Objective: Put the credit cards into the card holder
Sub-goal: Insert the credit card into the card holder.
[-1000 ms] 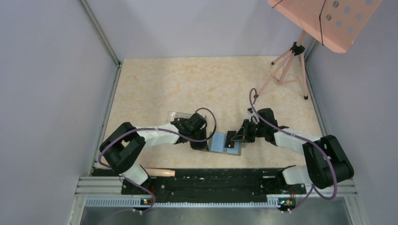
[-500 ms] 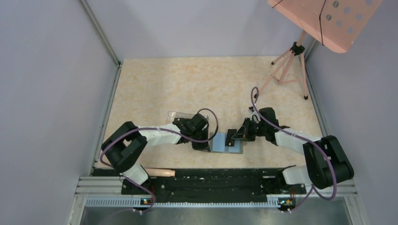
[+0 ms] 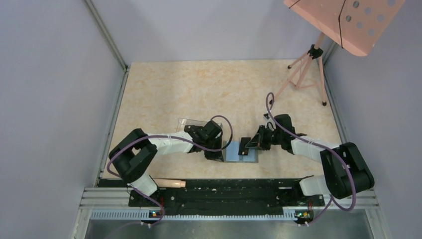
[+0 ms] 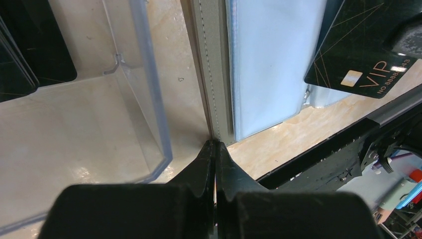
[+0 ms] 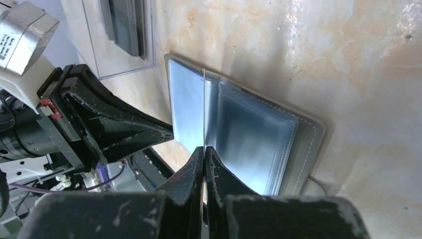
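Alignment decides this step: my right gripper (image 5: 204, 150) is clamped on a black VIP credit card (image 4: 358, 45), edge-on over the card holder (image 5: 304, 144) lying open between my arms. My left gripper (image 4: 215, 145), fully closed, presses its gray rim. I should feed the card squarely into a clear sleeve (image 5: 249, 129).

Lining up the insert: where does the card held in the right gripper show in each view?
Top external: card is the small black shape at centre, over the wallet.
Left wrist: top right corner, black face with VIP lettering, overlapping the wallet's right side.
Right wrist: edge-on, a thin pale vertical line at centre, standing over the wallet.
Shared landmark: the open wallet's pale blue inside.
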{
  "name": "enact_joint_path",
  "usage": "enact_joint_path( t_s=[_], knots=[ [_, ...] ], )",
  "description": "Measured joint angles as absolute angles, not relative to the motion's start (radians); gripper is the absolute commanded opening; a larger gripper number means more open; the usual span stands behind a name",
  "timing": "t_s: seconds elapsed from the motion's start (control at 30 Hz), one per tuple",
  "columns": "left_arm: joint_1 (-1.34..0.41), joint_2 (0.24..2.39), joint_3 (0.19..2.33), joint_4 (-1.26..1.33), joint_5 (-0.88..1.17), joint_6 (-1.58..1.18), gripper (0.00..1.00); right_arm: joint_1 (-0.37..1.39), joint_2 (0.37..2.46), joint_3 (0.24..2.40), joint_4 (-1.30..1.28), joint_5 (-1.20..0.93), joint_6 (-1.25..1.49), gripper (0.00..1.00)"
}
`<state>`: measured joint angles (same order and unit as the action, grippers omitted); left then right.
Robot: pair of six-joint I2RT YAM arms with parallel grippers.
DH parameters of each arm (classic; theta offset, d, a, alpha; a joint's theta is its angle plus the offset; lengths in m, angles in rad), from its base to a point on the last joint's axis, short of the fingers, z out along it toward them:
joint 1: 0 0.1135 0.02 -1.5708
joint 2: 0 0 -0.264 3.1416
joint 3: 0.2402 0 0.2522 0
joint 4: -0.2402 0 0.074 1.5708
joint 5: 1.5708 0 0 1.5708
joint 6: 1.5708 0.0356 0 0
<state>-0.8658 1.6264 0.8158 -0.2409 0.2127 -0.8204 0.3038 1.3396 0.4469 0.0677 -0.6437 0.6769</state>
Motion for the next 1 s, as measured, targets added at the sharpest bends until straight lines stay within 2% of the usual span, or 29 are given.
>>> enact_joint_path(
  t_s=[0.23, 1.0],
  knots=[
    [-0.868, 1.628, 0.820, -0.246, 0.213, -0.820, 0.00, 0.303, 1.407, 0.446, 0.092, -0.674, 0.706, 0.00],
    [-0.885, 1.654, 0.857, -0.281, 0.212, -0.807, 0.00, 0.275, 1.409, 0.398, 0.148, -0.720, 0.778, 0.00]
  ],
)
